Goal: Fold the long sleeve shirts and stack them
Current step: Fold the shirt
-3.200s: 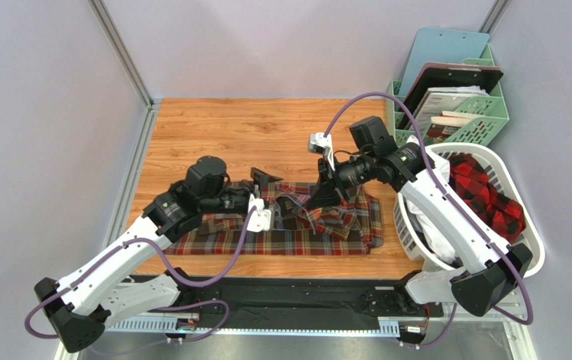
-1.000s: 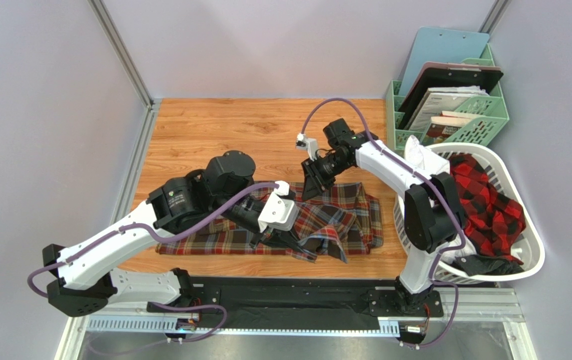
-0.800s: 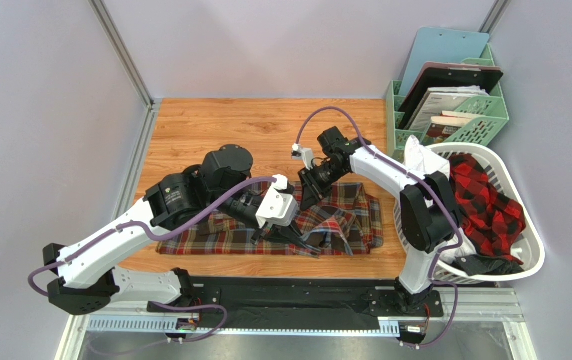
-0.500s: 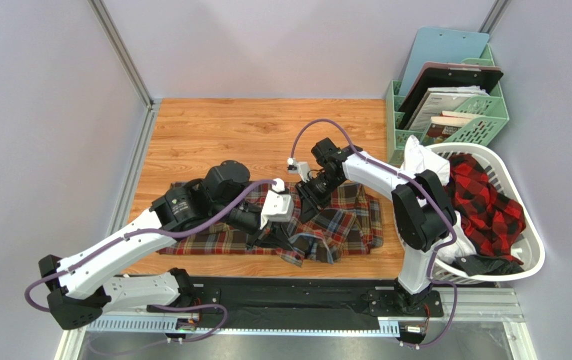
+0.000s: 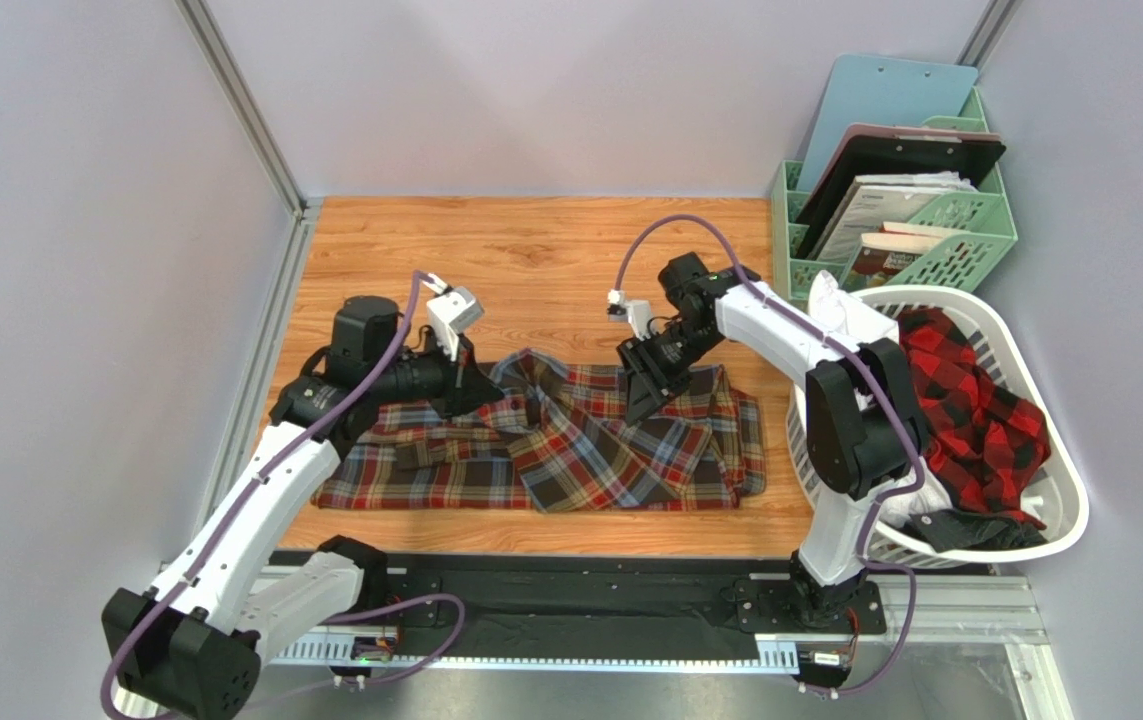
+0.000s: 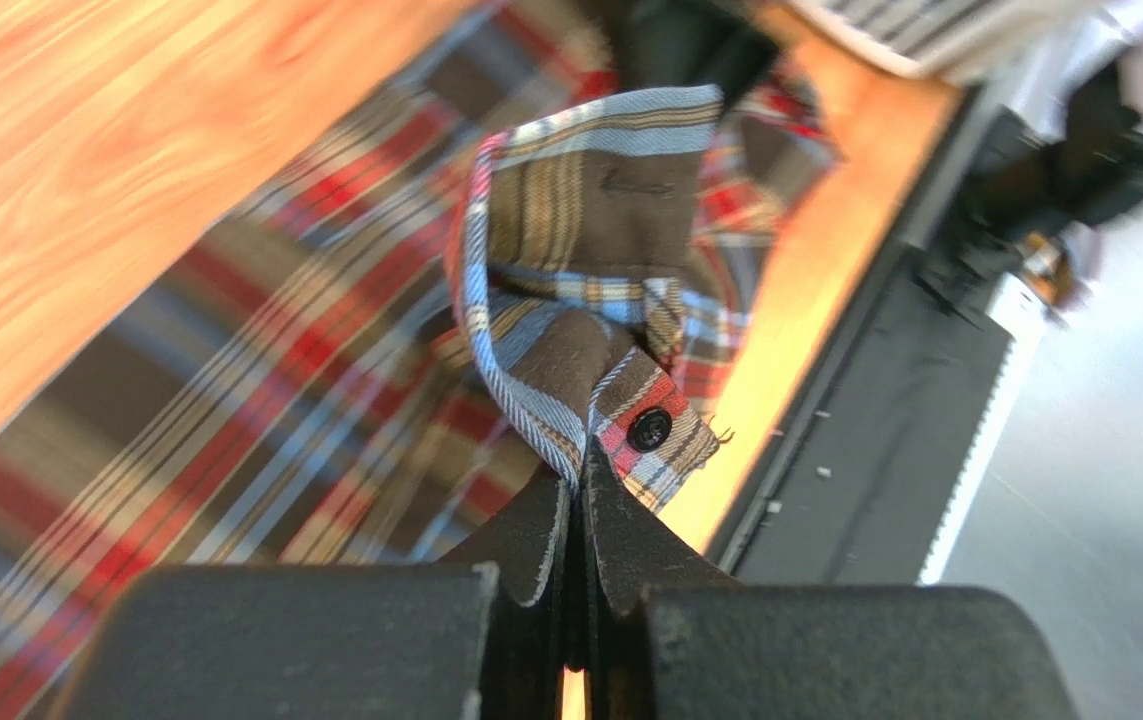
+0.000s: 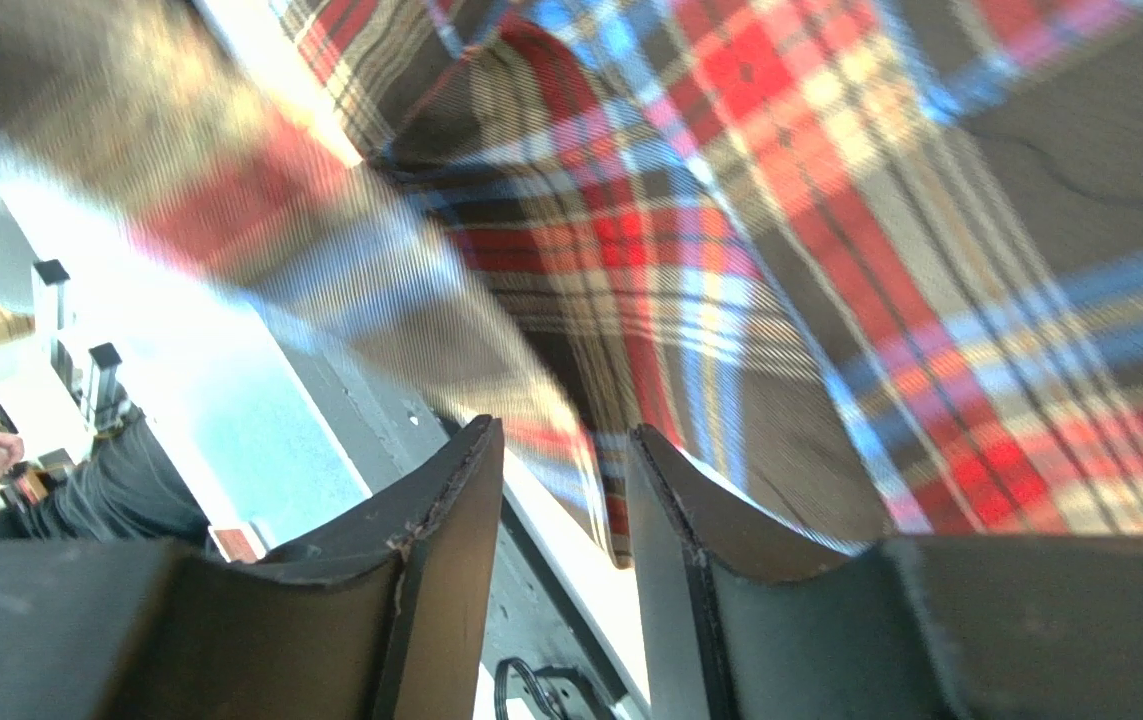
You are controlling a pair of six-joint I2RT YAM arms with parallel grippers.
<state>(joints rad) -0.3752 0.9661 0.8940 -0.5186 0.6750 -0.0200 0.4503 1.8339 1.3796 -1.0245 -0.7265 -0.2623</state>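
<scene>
Down at the near edge, the black rail [image 5: 577, 608] carries both arm bases. Just beyond it, there's the brown shirt [image 5: 592, 458], spread wide on the table [image 5: 427, 255]. Its near hem runs along the table's front edge, and the cloth is rumpled through the middle.

Over on the left, the left gripper [image 6: 580, 458] has its fingers pressed tight together, and they're pinching the cuff [image 6: 592, 225]. A dark button [image 6: 649, 429] sits just beside the tips. The cuff stands up off the rest of the shirt and curls over at the top. From above, a ridge of cloth rises toward that gripper near the middle of the shirt's far side.

Now the right side. The right gripper [image 7: 562, 450] is over the far right part of the same shirt, tips pointing down at it. Its fingers stand apart with a plain gap, and blurred plaid fills the wrist view beyond them. Nothing shows clamped in that gap. Whether the tips touch the cloth, I can't tell.

Further right, off the table's side, is the white basket [image 5: 1069, 477]. The red shirt [image 5: 983, 405] is heaped inside it, with a white cloth [image 5: 833, 315] draped at its far left rim.

At the far right corner stands a green organizer [image 5: 968, 248], holding books and a blue clipboard [image 5: 878, 98] upright.
</scene>
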